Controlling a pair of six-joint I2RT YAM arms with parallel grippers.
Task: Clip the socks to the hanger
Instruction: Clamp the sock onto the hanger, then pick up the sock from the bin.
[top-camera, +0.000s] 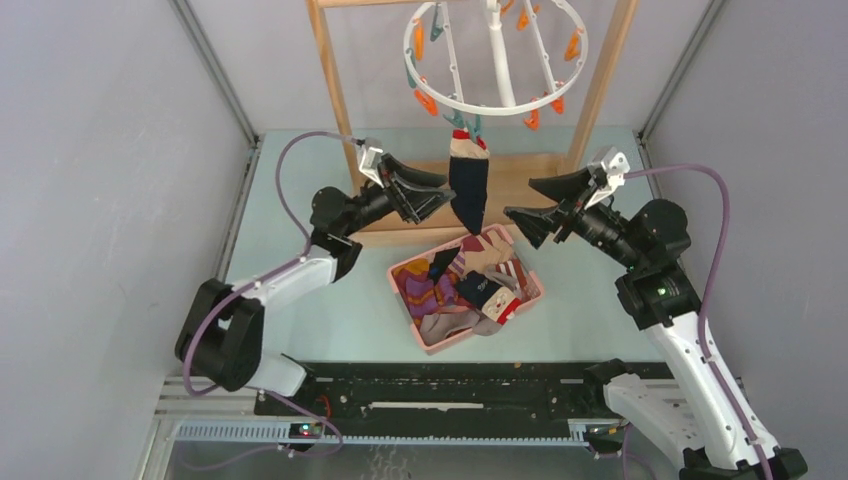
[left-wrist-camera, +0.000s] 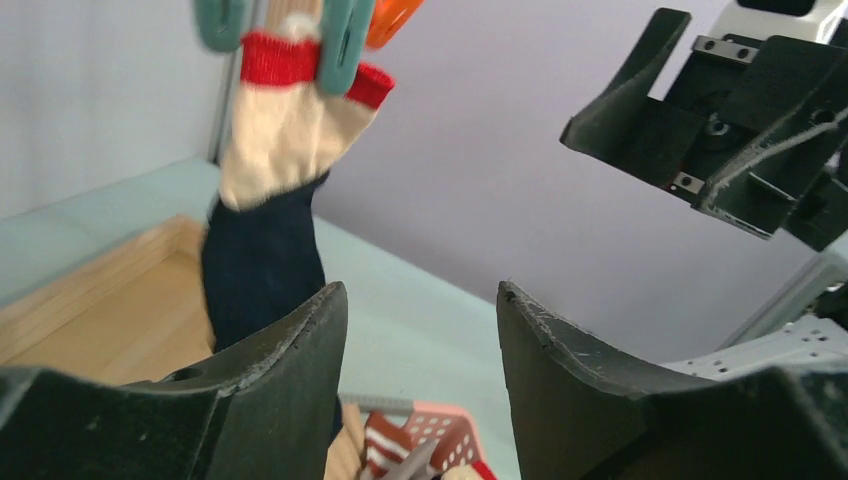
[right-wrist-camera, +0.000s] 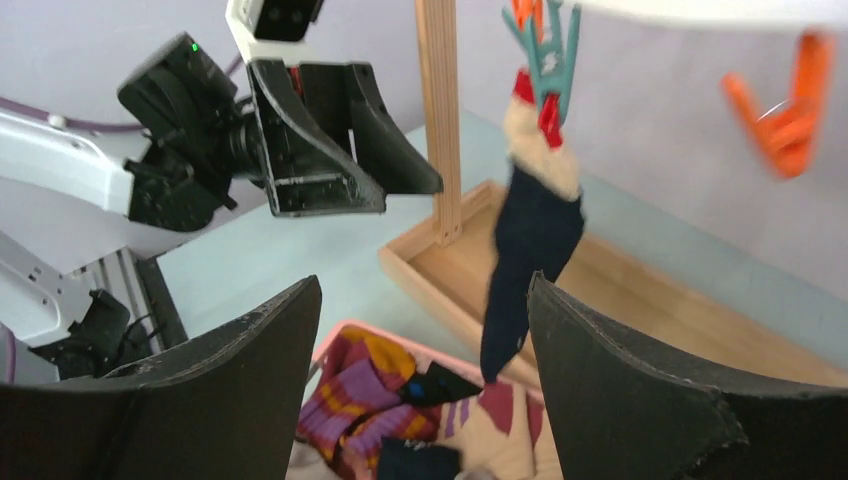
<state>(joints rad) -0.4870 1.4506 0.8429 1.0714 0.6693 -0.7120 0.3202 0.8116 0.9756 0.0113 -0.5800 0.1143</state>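
Judging the step in hand as the fetching of another sock; findings run left to right. The left gripper (top-camera: 443, 197) hangs just beside the navy sock (top-camera: 467, 190), fingers (left-wrist-camera: 290, 350) apart and empty. The sock dangles by its red-cream cuff from a teal clip (top-camera: 468, 127) on the front rim of the hanger (top-camera: 500, 107), above the pink basket (top-camera: 395, 272) of loose socks on the table (top-camera: 580, 320). The right gripper (top-camera: 520, 200) stands on the sock's other side, fingers spread wide, holding nothing.

Recommended: draw both arms back without brushing the hung sock; take one sock from the basket by its cuff only; have one arm press a free clip open while the other feeds the cuff in.

The left wrist view shows the clip biting the cuff squarely. The top view alone shows the whole ring and its free orange clips. The right wrist view shows the sock's toe hanging clear over the basket.
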